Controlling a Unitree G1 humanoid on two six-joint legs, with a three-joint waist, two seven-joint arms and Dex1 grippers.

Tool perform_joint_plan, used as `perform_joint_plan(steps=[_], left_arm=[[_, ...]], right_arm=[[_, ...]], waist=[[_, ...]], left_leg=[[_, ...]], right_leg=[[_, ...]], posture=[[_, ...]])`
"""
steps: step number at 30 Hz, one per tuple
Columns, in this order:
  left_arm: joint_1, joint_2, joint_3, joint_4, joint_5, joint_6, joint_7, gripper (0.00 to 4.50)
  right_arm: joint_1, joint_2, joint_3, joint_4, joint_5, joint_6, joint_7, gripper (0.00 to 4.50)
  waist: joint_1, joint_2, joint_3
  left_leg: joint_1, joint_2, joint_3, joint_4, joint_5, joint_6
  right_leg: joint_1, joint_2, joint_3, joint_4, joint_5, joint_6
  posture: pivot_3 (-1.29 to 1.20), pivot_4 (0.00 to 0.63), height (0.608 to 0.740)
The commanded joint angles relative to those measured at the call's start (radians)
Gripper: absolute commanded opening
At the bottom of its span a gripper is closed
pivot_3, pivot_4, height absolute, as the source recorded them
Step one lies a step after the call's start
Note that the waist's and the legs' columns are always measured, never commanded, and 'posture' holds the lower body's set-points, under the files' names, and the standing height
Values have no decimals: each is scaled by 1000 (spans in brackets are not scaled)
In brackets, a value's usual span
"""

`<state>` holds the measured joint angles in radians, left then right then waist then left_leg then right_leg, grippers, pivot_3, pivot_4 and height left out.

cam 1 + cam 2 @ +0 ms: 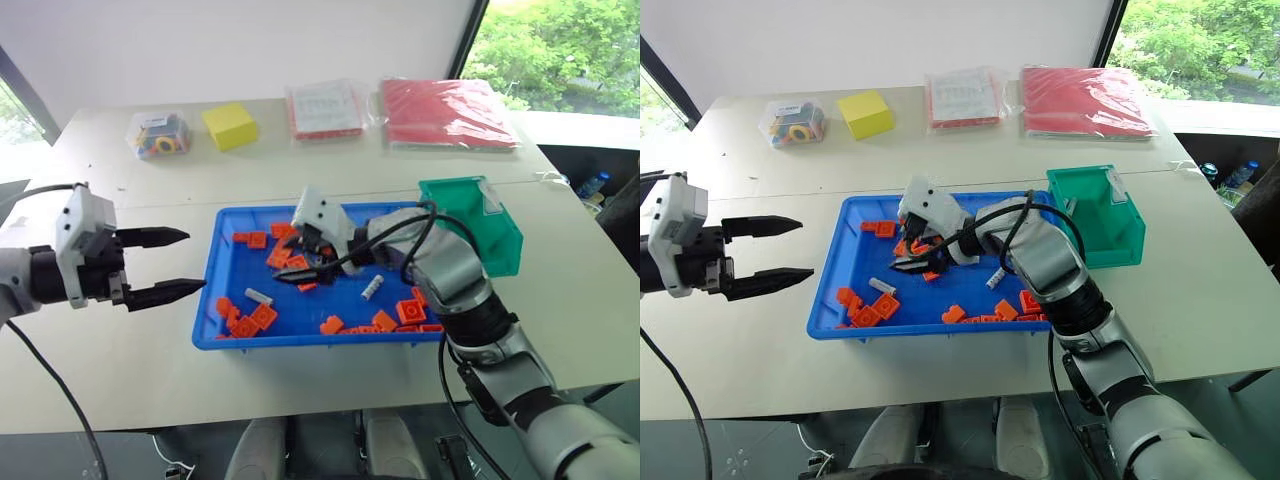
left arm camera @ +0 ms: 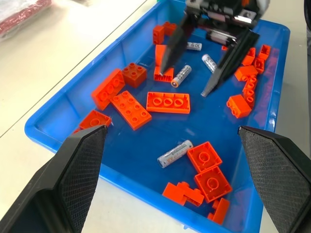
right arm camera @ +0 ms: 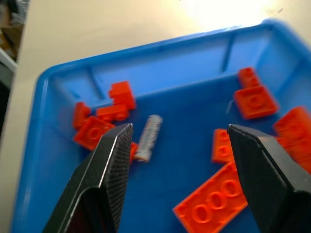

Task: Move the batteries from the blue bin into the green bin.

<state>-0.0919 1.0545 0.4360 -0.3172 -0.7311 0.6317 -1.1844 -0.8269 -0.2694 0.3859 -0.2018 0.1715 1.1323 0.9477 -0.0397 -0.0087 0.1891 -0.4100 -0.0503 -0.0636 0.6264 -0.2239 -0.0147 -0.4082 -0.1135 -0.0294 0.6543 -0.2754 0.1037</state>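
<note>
Right gripper (image 1: pixel 303 272) hovers over the blue bin (image 1: pixel 225 262), fingers spread and empty (batteries (image 1: pixel 371 288) lie below); left gripper (image 1: pixel 172 264) waits alongside, open, empty.

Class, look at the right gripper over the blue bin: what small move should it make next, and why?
Probably lower the right gripper onto a battery and close. Its jaws are open and empty over the blue bin, and batteries lie among the orange bricks.
</note>
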Motion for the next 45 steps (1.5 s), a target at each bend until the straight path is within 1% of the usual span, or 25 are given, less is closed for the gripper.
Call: perform_joint_plan(steps=[1, 6, 12, 17, 24, 25, 26, 27, 29, 30, 31, 35, 38, 39, 41, 43, 44, 45], left_arm=[[-13, 23, 4, -19, -14, 6, -16, 4500], [-13, 22, 6, -29, -14, 15, -16, 4500], [-12, 20, 13, -35, -15, 21, -8, 4500], [-13, 18, 18, -39, -17, 23, 0, 4500], [-17, 22, 28, -34, -19, 25, 11, 4500], [-19, 23, 27, -32, -20, 25, 12, 4500], [-20, 24, 27, -30, -20, 24, 12, 4500], [-20, 24, 28, -28, -20, 24, 11, 4500], [-21, 24, 26, -24, -18, 20, 9, 4500], [-23, 24, 25, -22, -18, 19, 9, 4500], [-24, 24, 24, -21, -18, 18, 8, 4500], [-27, 19, 15, -13, -14, 10, 3, 4500], [-29, 8, 8, -19, -26, 14, 0, 4500], [-30, 5, 5, -22, -29, 15, 0, 4500], [-36, -5, -10, -31, -37, 17, 7, 4500], [-42, -17, -27, -38, -45, 17, 11, 4500], [-45, -23, -37, -39, -43, 13, 11, 4500], [-47, -27, -42, -39, -40, 11, 11, 4500]], right_arm=[[-18, 46, 64, 34, 7, 41, -63, 3160], [-47, 116, 103, 150, 1, 21, -131, 3160], [-79, 171, 106, 217, 13, 2, -171, 3160], [-84, 187, 113, 249, 11, -19, -185, 3160], [-59, 222, 160, 309, -6, -72, -212, 3160], [-57, 224, 164, 319, -9, -81, -215, 2636], [-53, 230, 166, 331, -11, -86, -222, 2368], [-50, 234, 169, 340, -13, -93, -227, 1970], [-43, 241, 175, 359, -23, -116, -239, 845], [-42, 242, 175, 364, -24, -121, -242, 394], [-42, 243, 174, 367, -24, -124, -243, 53], [-49, 235, 140, 328, -8, -101, -243, 65], [-70, 209, 44, 237, 29, -46, -257, 65], [-79, 195, 2, 199, 48, -18, -259, 65], [-111, 139, -154, 102, 106, 77, -266, 65], [-136, 39, -311, 25, 142, 154, -274, 65], [-137, -20, -370, 8, 142, 170, -285, 65], [-135, -58, -403, -2, 146, 179, -296, 65]], waist=[[-3, 0, 0], [-3, 0, 0], [-2, 0, 0], [-3, 0, 0], [-4, 0, 0], [-4, 0, 0], [-4, 0, 0], [-4, 0, 0], [-4, 0, 0], [-4, 0, 0], [-4, 0, 0], [-4, 0, 0], [-2, 0, 0], [-1, 0, 0], [3, 0, 0], [13, 0, 0], [21, 0, 0], [28, 0, 0]], left_leg=[[0, 0, 0, 0, 0, 0], [0, 0, 0, -1, 0, 0], [0, 0, 0, 0, 0, 0], [0, 0, 0, -1, 0, 0], [0, 0, 0, -1, 0, 0], [0, 0, 0, -1, 0, 0], [0, 0, 0, -1, 0, 0], [0, 0, 0, -1, 0, 0], [0, 0, 0, -1, 0, 0], [0, 0, 0, -1, 0, 0], [0, 0, 0, -1, 0, 0], [0, 0, 0, -1, 0, 0], [0, 0, 0, -1, 0, 0], [0, 0, 0, -1, 0, 0], [0, 0, 0, -1, 0, 0], [-1, -1, 0, 0, 0, 0], [-1, -1, 0, 0, 0, 0], [-1, -1, 0, 0, 0, 0]], right_leg=[[0, 0, 0, 0, 0, 0], [-1, 1, 0, 0, 0, 0], [-1, 1, 0, 0, 0, 0], [-1, 1, 0, 0, 0, 0], [-1, 1, 0, 0, 0, 0], [-1, 1, 0, 0, 0, 0], [-1, 1, 0, 0, 0, 0], [-1, 1, 0, 0, 0, 0], [-1, 1, 0, 0, 0, 0], [-1, 1, 0, 0, 0, 0], [-1, 1, 0, 0, 0, 0], [-1, 1, 0, 0, 0, 0], [-1, 1, 0, 0, 0, 0], [-1, 1, 0, 0, 0, 0], [-1, 1, 0, 0, 0, 0], [-1, 1, 0, 0, 0, 0], [-1, 0, 0, -1, 0, 0], [-1, 0, 0, -2, 0, 0]], posture=[[0, 150, 736], [0, 150, 736], [0, 150, 736], [0, 150, 736], [0, 150, 736], [0, 150, 736], [0, 150, 736], [0, 150, 736], [0, 150, 736], [0, 150, 736], [0, 150, 736], [0, 150, 736], [0, 150, 736], [0, 150, 736], [0, 150, 736], [0, 150, 736], [0, 150, 736], [0, 150, 736]])
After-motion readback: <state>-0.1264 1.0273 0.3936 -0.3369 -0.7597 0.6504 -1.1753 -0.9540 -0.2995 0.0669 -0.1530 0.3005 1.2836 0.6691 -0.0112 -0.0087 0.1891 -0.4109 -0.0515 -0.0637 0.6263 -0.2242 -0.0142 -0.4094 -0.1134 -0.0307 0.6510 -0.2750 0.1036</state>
